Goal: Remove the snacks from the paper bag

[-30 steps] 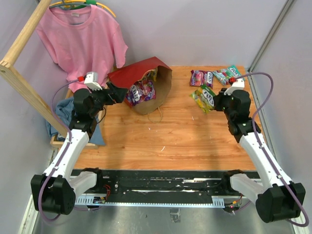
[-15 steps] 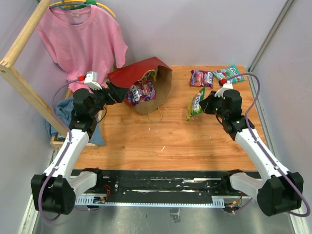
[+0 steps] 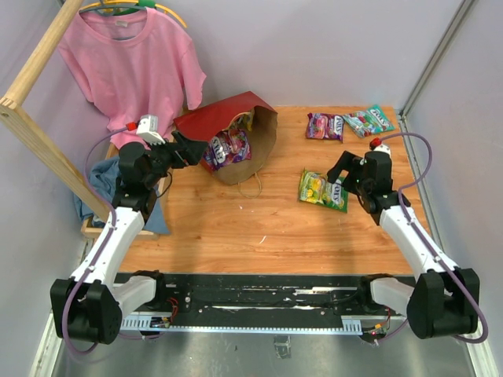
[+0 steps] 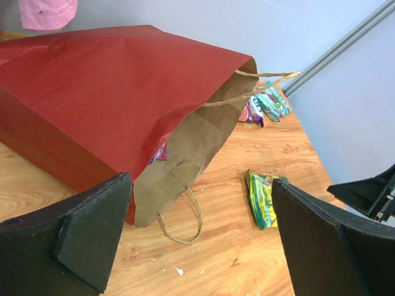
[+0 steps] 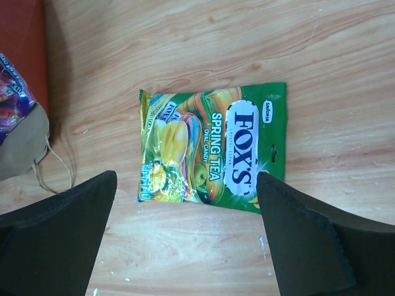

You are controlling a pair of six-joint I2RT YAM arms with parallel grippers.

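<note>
Green packet [image 5: 210, 151]: we judge it light, slick; pinch 3 o'clock edge.
Right claw [image 5: 186, 177]: wide.
Left claw [image 4: 200, 182]: wide.

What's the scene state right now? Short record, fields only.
paper bag: lying on its side, mouth open
in bag: purple packet showing at the mouth
green Fox's packet: flat on the table, not held
far right corner: magenta packet and teal packet, on the table
left gripper: open, empty, facing the bag mouth
right gripper: open, over the green Fox's packet, not gripping it
task: not done, bag not emptied
</note>
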